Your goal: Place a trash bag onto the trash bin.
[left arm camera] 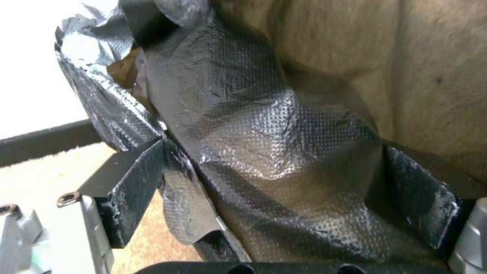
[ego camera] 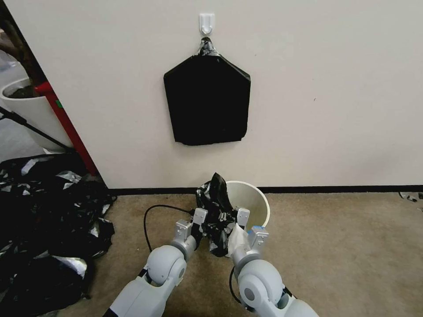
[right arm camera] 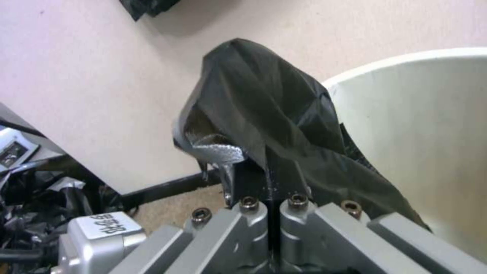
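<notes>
Thin glossy black plastic trash bag (ego camera: pixel 217 207) hangs bunched over the left rim of the small round cream-white plastic trash bin (ego camera: pixel 255 203) by the far wall. Left gripper (ego camera: pixel 199 219) spread wide, film draped between its fingers. Right gripper (ego camera: pixel 241 216) pinched shut on the bag's edge (right arm camera: pixel 274 125).

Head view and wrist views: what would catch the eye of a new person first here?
First, the crumpled trash bag held up by the right arm at the near rim of the trash bin, which stands on the carpet by the wall. The right tool is shut on the bag; the left tool has film between its open fingers. Next, the flat black stack hanging from a wall hook above.
</notes>
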`<state>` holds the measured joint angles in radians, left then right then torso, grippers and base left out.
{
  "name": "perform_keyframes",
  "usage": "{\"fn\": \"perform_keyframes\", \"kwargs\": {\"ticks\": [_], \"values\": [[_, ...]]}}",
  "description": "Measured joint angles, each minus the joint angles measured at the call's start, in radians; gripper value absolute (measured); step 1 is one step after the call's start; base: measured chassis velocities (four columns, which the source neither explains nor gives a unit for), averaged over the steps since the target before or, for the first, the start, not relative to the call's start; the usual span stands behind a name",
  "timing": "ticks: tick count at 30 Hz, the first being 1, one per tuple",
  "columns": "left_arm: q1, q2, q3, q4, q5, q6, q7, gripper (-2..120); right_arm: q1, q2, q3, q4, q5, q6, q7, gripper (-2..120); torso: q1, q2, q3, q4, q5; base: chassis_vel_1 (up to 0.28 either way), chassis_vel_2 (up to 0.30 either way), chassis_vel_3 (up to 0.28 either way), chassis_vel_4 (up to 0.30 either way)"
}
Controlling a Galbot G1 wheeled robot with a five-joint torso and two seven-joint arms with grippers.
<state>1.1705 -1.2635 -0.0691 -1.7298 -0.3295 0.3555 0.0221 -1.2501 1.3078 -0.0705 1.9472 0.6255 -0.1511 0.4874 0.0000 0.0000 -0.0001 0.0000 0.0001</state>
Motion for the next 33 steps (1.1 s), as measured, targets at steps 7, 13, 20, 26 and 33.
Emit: {"fn": "perform_keyframes", "kwargs": {"ticks": [7,13,20,26,33], "values": [[-0.026,-0.006,0.007,0.031,0.003,0.026,0.000,73,0.000,0.002,0.018,-0.007,-0.034,0.010,-0.011,0,0.000,0.000,0.000,0.0004,0.0002,0.000,0.000,0.000,0.000],[-0.041,-0.007,0.009,0.033,-0.002,0.100,-0.004,60,0.004,0.002,0.037,-0.020,-0.079,0.026,-0.012,0,0.000,0.000,0.000,0.0004,0.0003,0.000,0.000,0.000,0.000],[-0.048,-0.005,-0.001,0.006,-0.034,0.241,-0.029,42,0.008,-0.002,0.067,-0.047,-0.191,0.066,-0.021,0,0.000,0.000,0.000,0.0004,0.0003,0.000,0.000,0.000,0.000],[-0.054,0.004,-0.030,-0.010,-0.085,0.361,-0.057,23,0.002,-0.010,0.084,-0.094,-0.351,0.121,-0.041,0,0.000,0.000,0.000,-0.0016,-0.0003,0.000,0.000,0.000,0.000],[-0.052,0.013,-0.066,-0.018,-0.131,0.364,-0.058,2,-0.011,-0.020,0.104,-0.118,-0.441,0.144,-0.043,0,0.000,0.000,0.001,-0.0004,-0.0008,0.000,0.000,0.000,0.000]]}}
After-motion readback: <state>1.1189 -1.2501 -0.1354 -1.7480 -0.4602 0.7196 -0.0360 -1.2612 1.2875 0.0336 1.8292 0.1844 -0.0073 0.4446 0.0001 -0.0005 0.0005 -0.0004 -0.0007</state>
